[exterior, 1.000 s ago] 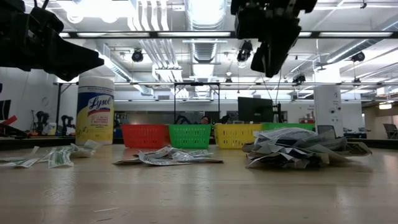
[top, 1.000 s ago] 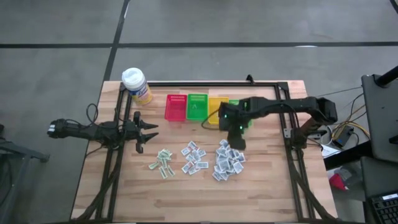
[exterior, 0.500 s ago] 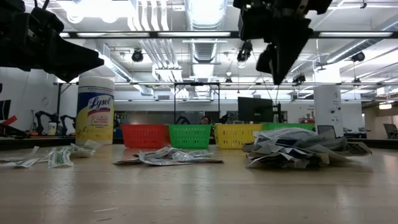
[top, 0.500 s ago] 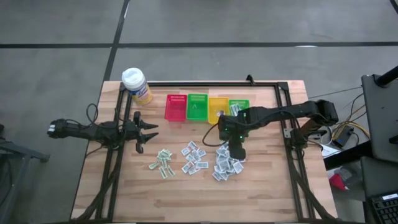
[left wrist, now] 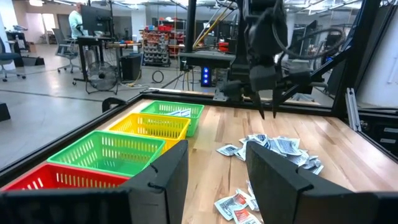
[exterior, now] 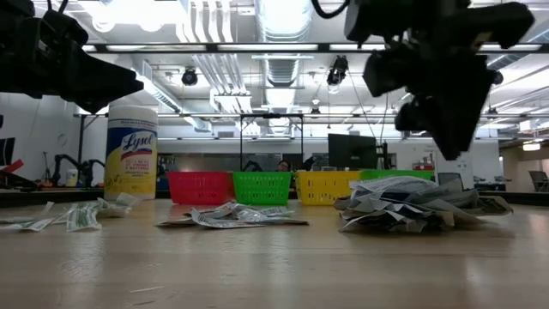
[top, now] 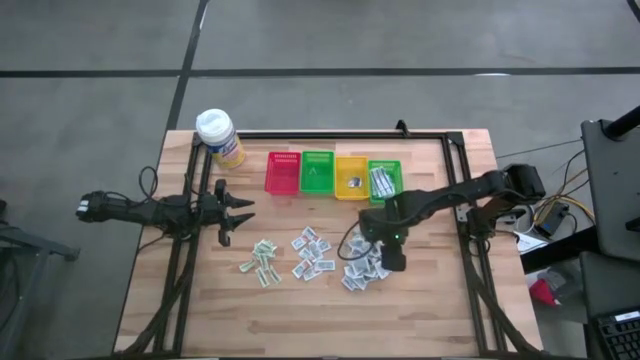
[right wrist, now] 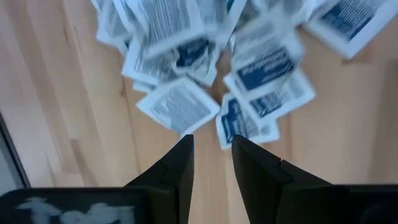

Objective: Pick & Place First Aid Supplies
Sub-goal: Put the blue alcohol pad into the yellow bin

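Over the right-hand heap of packets [top: 365,262], right gripper [top: 391,259] hangs just above the paper, fingers a little apart, nothing between them; wrist view shows bare wood and packet [right wrist: 178,106] edges right past the fingertips. Packets lie in three loose groups across the middle of the table [top: 430,310]: a green-printed group [top: 260,262] at left, a middle group [top: 313,251], the heap at right. A few already sit in the far right green basket [top: 384,180].

Handling guess: packets are very light, thin, flat, a bit slick, and overlapped, so they'll slide or come up in twos. Best hold is a raised edge or corner of a top packet at the heap's rim, pinched across the thin side.

Left gripper [top: 238,213] waits at the left of the table, fingers apart, empty.
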